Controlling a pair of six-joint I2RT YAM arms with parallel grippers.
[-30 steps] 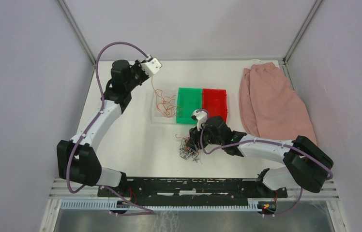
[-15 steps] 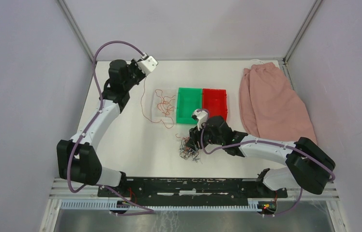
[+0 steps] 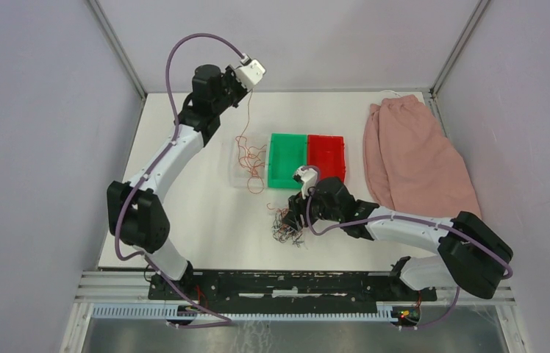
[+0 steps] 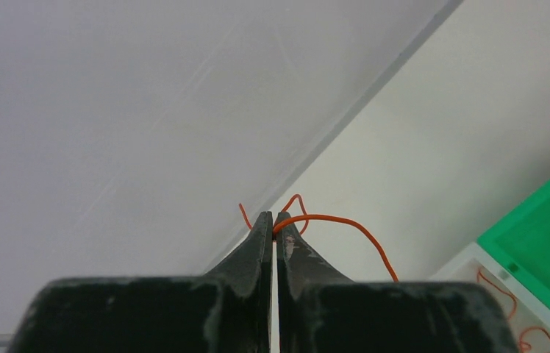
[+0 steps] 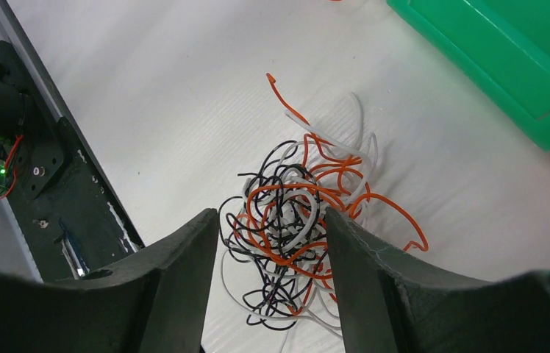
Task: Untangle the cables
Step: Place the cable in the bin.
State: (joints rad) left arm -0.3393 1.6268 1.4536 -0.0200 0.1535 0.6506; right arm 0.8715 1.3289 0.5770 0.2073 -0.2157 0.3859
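- Left gripper [image 4: 273, 220]: jaws pressed together, tips pinching a single orange wire [image 4: 331, 217]; held high by the back wall, wire trailing down toward clear tray [image 3: 234, 176] of loose orange strands.
- Right gripper [image 5: 272, 220]: jaws well apart, straddling the cables [image 5: 287, 228]; nothing gripped, contact not discernible.
- Cables: tangled orange, black and white clump on white table [image 3: 198, 213], just in front of green bin [image 3: 287, 158].

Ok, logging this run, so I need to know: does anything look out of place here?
A pink cloth lies on the table, far right, with no evident role. Otherwise nothing odd: left gripper pinches one orange wire, open right gripper straddles the tangled cables.
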